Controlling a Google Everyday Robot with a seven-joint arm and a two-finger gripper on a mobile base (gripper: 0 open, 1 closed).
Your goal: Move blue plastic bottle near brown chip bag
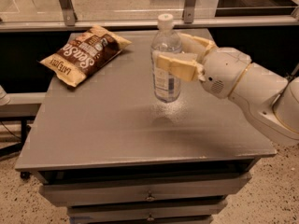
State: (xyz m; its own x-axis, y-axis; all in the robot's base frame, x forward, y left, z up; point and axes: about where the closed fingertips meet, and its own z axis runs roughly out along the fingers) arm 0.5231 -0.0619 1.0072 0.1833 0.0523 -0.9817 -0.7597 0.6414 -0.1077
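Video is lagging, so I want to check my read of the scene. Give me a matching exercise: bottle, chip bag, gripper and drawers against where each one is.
Things:
1. blue plastic bottle
2. brown chip bag
3. gripper
4. drawers

Places:
A. below the table top, front side
B. upright near the table's middle
C. lying flat at the far left corner
D. extends in from the right, fingers clasping the bottle

Pairs: 1-B, 2-C, 3-D, 4-A
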